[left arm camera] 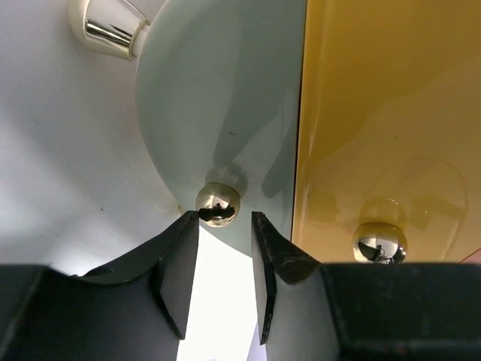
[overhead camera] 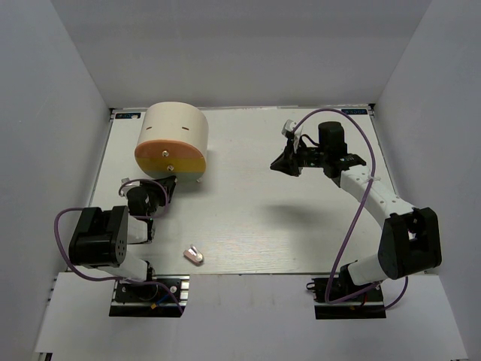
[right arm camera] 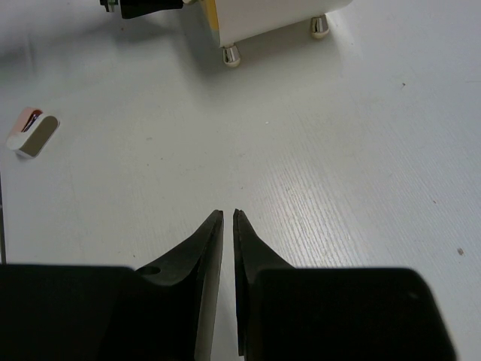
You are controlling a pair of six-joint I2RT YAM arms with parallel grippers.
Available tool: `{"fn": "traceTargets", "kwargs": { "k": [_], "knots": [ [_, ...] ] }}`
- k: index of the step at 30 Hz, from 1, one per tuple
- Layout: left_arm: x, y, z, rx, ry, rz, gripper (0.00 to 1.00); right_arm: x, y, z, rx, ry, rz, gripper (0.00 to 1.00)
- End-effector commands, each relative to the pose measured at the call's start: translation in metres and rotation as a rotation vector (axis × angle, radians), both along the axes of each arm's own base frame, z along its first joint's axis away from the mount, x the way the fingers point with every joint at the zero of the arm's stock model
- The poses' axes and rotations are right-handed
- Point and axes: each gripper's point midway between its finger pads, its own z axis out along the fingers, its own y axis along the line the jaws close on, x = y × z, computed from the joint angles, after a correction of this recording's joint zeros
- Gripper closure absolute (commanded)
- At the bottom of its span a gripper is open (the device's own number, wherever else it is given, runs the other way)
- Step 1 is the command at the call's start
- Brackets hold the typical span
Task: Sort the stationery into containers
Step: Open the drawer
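Observation:
The container, a cream-beige cylindrical box (overhead camera: 174, 128), lies at the back left with its orange face (overhead camera: 169, 158) towards me. My left gripper (overhead camera: 167, 185) is at that face. In the left wrist view it (left arm camera: 224, 216) is open, with a shiny round knob (left arm camera: 218, 204) at the fingertips on a pale panel (left arm camera: 225, 98). The left fingertip touches the knob and the right one stands apart. A second knob (left arm camera: 379, 242) sits on the yellow drawer front (left arm camera: 391, 113). A pink-white stapler (overhead camera: 195, 255) lies near the front, also in the right wrist view (right arm camera: 31, 131). My right gripper (overhead camera: 279, 165) (right arm camera: 228, 213) is shut and empty above bare table. No pens or markers show.
The box's metal feet show in the right wrist view (right arm camera: 231, 56) and one in the left wrist view (left arm camera: 113, 26). White walls close in the table (overhead camera: 301, 226) on the left, back and right.

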Motion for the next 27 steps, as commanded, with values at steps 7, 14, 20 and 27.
{"fn": "traceTargets", "kwargs": {
  "k": [7, 14, 20, 27],
  "knots": [
    [0.01, 0.003, 0.01, 0.02, -0.041, -0.001, 0.59, 0.001, 0.0, 0.002, 0.01, -0.008, 0.016, 0.84],
    [0.008, 0.001, 0.005, 0.025, -0.02, -0.012, 0.51, 0.0, 0.0, 0.0, 0.009, -0.002, 0.016, 0.84],
    [0.007, 0.001, 0.006, 0.025, -0.018, -0.013, 0.57, 0.0, 0.001, 0.0, 0.009, -0.003, 0.019, 0.84],
    [0.013, 0.001, 0.011, 0.025, -0.035, -0.012, 0.76, -0.002, 0.001, -0.001, 0.008, -0.002, 0.018, 0.84]
  ]
}}
